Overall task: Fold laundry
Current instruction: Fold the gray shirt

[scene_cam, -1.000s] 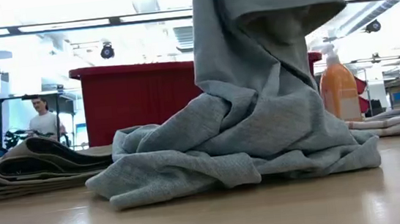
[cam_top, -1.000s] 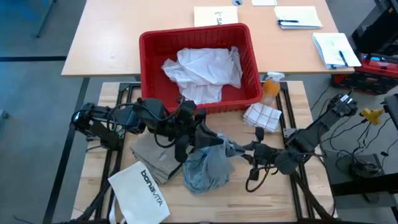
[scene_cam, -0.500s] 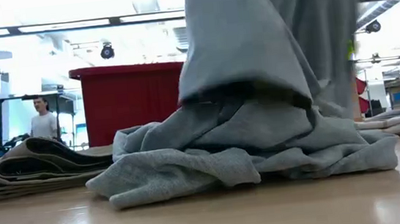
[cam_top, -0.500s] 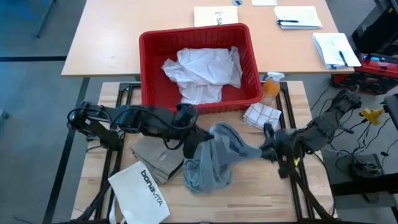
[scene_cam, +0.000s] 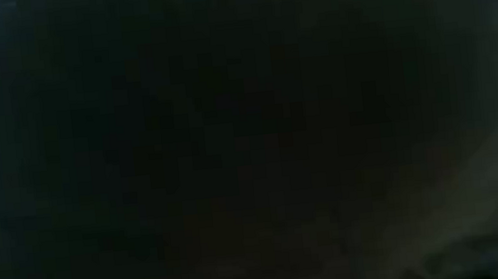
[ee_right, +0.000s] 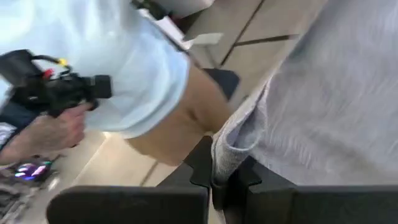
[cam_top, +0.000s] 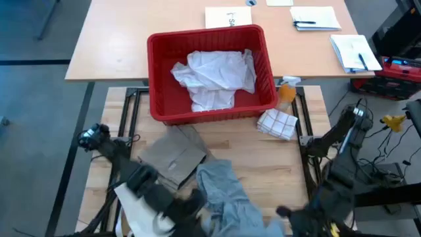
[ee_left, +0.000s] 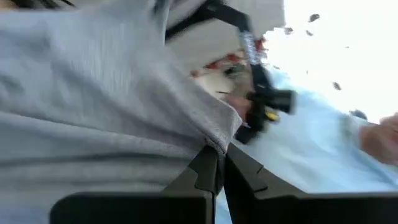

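item: grey tee (cam_top: 227,197), stretched between both grippers at the table's (cam_top: 263,155) near edge, part of it still resting on the wood, its lower end running out of the high view. left gripper (ee_left: 217,171): fingers pressed together on a hem of the tee, seen in the left wrist view. right gripper (ee_right: 225,171): fingers pinching another edge of the same tee, seen in the right wrist view. step in hand, as i judge it: drawing the tee out flat before folding. to do it well i keep both pinches firm, pull evenly so the cloth spreads rather than ropes, and lay it down on bare wood clear of the khaki piece (cam_top: 172,155) and the white bag (cam_top: 141,207). low view: dark, apparently covered; i get nothing from it. container: red basket (cam_top: 266,59), at the far side of the table, holding the crumpled white shirt (cam_top: 214,76); nothing else visible inside. loose items: checked cloth (cam_top: 277,123) just beside the basket's right corner, orange spray bottle (cam_top: 287,91) near it. a person's hand holds a black control arm in the wrist views, beyond the table.
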Tool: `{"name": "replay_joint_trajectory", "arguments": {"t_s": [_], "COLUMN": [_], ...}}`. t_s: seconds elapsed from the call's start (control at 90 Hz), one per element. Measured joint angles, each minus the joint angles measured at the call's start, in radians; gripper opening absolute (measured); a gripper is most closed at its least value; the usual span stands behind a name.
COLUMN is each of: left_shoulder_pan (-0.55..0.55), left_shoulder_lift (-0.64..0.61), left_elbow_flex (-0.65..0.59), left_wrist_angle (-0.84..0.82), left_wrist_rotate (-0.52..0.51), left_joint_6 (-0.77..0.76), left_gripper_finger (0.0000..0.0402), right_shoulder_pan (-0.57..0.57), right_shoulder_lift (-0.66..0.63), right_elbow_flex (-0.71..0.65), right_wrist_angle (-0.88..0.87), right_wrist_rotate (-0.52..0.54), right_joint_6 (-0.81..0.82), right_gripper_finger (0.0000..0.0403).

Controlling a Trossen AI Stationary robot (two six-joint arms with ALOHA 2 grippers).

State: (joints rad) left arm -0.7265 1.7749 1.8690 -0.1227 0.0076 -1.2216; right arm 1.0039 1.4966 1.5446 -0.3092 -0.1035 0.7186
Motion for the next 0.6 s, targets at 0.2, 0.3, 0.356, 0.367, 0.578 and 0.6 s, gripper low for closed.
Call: {"name": "replay_joint_trajectory", "arguments": {"t_s": [0.2, 0.3, 0.356, 0.367, 0.578, 0.6], "left_shoulder_pan": [-0.102, -0.139, -0.155, -0.158, -0.195, -0.201], "left_shoulder_lift": [0.066, 0.093, 0.110, 0.114, 0.166, 0.170], "left_elbow_flex": [0.000, 0.000, 0.000, 0.000, 0.000, 0.000], "left_wrist_angle": [0.241, 0.291, 0.311, 0.316, 0.461, 0.475], "left_wrist_rotate": [-0.024, -0.025, -0.021, -0.018, 0.029, 0.032], "left_joint_6": [-0.047, -0.096, -0.140, -0.148, -0.256, -0.258], "left_gripper_finger": [0.0000, 0.0000, 0.0000, 0.0000, 0.0000, 0.0000], "right_shoulder_pan": [0.056, 0.063, 0.065, 0.065, 0.068, 0.068], "right_shoulder_lift": [0.209, 0.305, 0.361, 0.371, 0.532, 0.546], "right_elbow_flex": [0.248, 0.373, 0.446, 0.460, 0.695, 0.712], "right_wrist_angle": [0.002, 0.001, -0.005, -0.005, 0.005, 0.003], "right_wrist_rotate": [-0.003, -0.023, -0.033, -0.035, -0.126, -0.134], "right_joint_6": [0.035, 0.044, 0.044, 0.044, 0.104, 0.103], "right_gripper_finger": [0.0000, 0.0000, 0.0000, 0.0000, 0.0000, 0.0000]}}
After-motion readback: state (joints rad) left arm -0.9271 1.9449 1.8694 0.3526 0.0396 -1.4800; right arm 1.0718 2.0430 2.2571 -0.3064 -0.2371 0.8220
